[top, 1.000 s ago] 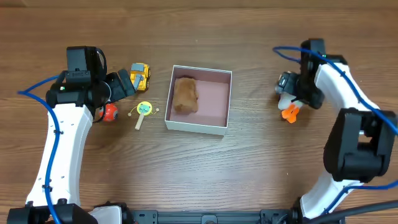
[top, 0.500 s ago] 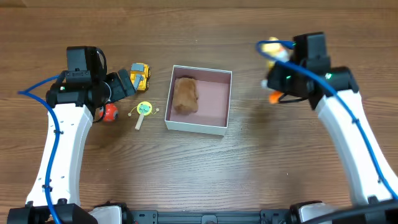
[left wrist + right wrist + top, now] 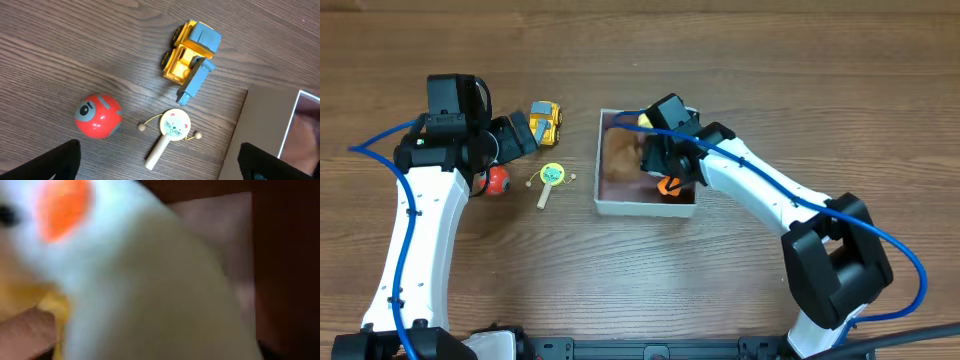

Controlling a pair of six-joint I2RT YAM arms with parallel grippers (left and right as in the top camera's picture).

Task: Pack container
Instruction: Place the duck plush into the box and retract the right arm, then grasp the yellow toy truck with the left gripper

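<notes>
We see the container [image 3: 645, 208] square to the counter [image 3: 740, 290] edges. Right claw [image 3: 661, 166] grips a white toy [image 3: 150, 280] over it; left claw [image 3: 523, 135] wide.

Robotics lab bench: wood-grain table [image 3: 620, 290], white left arm [image 3: 415, 235] and right arm [image 3: 760, 190], small toys [image 3: 192, 57].

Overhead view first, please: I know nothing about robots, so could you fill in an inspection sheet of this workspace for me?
Surface: wooden table, brown grain.
Job's things: container, white walls and pink inside, with a brown plush toy in it.
Clutter: yellow truck, red ball and cat-face rattle on the table left of the container.
Pincers: left pincer open above the rattle; right pincer over the container, holding a white toy with orange and yellow parts.
Cables: blue cables along both arms.
Surroundings: nothing seen.
</notes>
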